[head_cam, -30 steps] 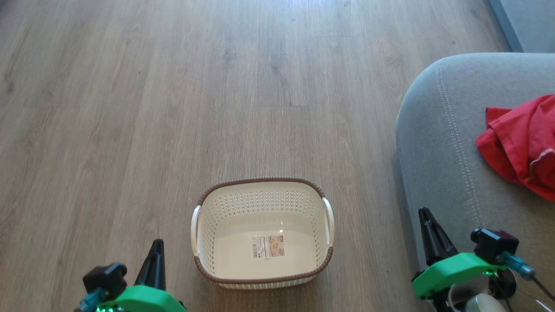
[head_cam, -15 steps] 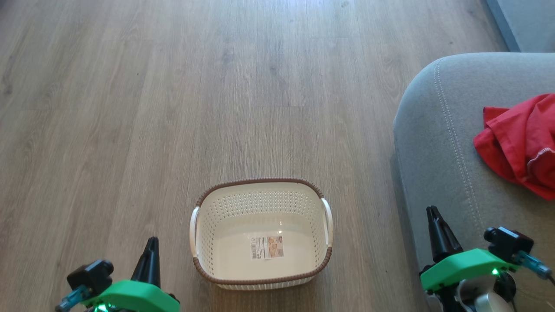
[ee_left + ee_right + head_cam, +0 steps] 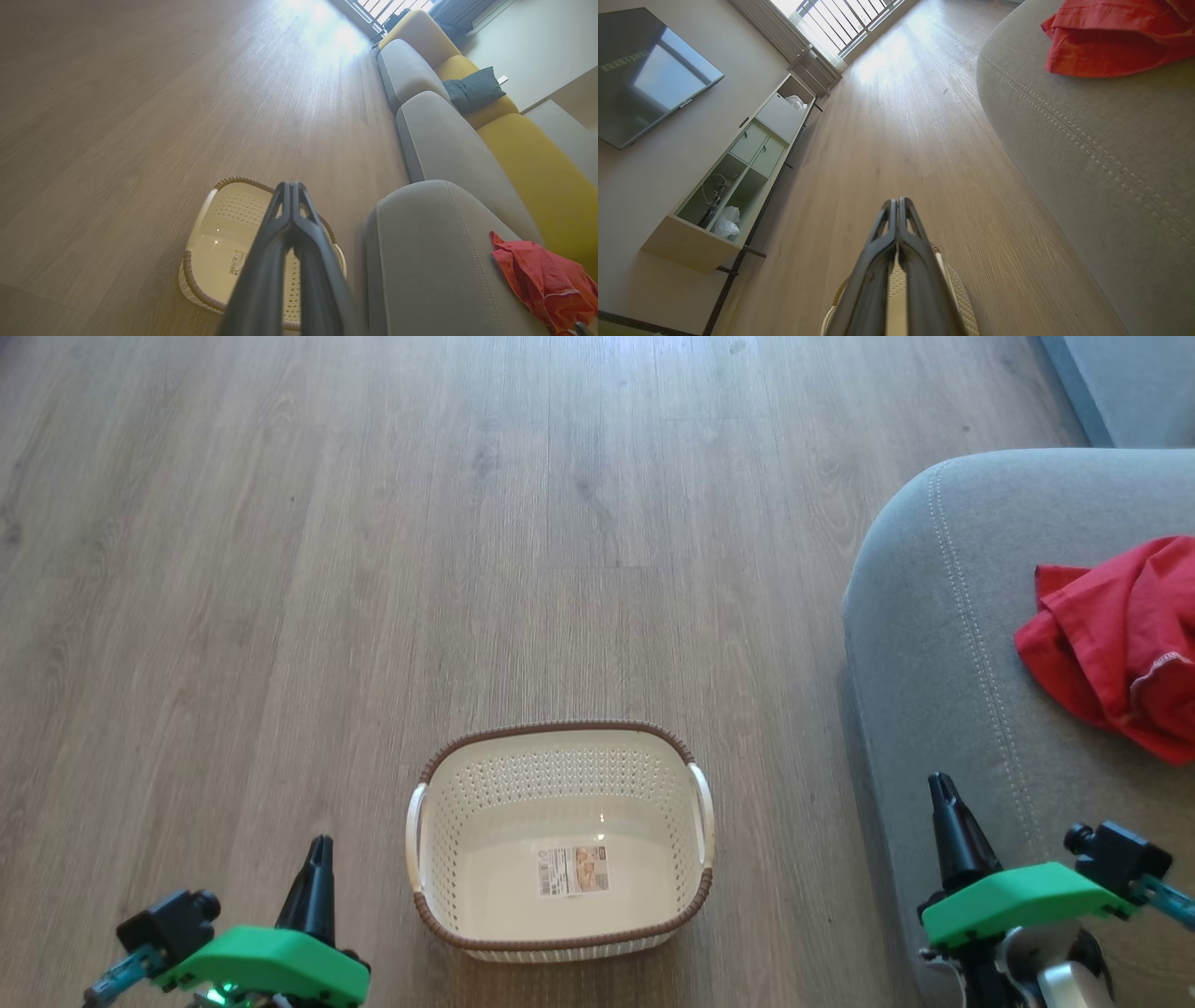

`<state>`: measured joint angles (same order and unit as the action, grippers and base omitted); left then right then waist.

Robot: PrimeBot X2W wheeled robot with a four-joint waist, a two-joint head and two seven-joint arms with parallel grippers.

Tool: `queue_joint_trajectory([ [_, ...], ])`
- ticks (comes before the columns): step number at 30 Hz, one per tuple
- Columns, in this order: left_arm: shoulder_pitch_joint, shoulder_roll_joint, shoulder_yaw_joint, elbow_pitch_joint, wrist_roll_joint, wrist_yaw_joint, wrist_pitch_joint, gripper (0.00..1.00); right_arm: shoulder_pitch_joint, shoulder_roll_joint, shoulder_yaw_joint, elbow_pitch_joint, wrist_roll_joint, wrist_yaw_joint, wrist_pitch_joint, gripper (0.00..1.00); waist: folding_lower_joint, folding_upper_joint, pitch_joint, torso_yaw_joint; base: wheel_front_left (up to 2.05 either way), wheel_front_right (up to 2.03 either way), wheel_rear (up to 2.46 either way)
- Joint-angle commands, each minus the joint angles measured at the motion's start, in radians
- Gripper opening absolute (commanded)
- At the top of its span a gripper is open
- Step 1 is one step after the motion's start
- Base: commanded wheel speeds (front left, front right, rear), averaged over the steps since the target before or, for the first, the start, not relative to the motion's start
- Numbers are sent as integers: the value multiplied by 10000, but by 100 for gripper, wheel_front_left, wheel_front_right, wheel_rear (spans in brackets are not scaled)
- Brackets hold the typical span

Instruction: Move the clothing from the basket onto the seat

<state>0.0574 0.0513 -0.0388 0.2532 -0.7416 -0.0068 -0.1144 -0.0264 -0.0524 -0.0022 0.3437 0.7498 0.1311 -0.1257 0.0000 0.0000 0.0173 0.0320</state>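
The cream basket with its brown rim stands on the wooden floor, holding nothing but the paper label on its bottom; it also appears behind the fingers as the basket. Red clothing with a bit of white trim lies bunched on the grey seat, and shows again as clothing and clothing. My left gripper is shut, low at the basket's left. My right gripper is shut, over the seat's front edge, right of the basket.
More grey and yellow sofa cushions with a dark pillow run behind the seat. A low shelf unit and a wall television stand across the floor from the sofa.
Both grippers have drawn outward and slightly higher in the head view, the left toward the left edge, the right toward the right. The head view has shifted slightly. Basket and clothing stay put.
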Motion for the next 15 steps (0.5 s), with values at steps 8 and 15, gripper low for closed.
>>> queue_joint_trajectory([
  [8,-652,0,326,-230,-999,-181,247,0,-498,-93,-100,-432,1021,-2,251,0,0,0,-14,-32,0,0,0],
  [15,-753,-1,449,-214,-1776,-288,453,0,-528,-95,-184,-490,1804,-2,452,0,0,0,-27,-62,0,0,0],
])
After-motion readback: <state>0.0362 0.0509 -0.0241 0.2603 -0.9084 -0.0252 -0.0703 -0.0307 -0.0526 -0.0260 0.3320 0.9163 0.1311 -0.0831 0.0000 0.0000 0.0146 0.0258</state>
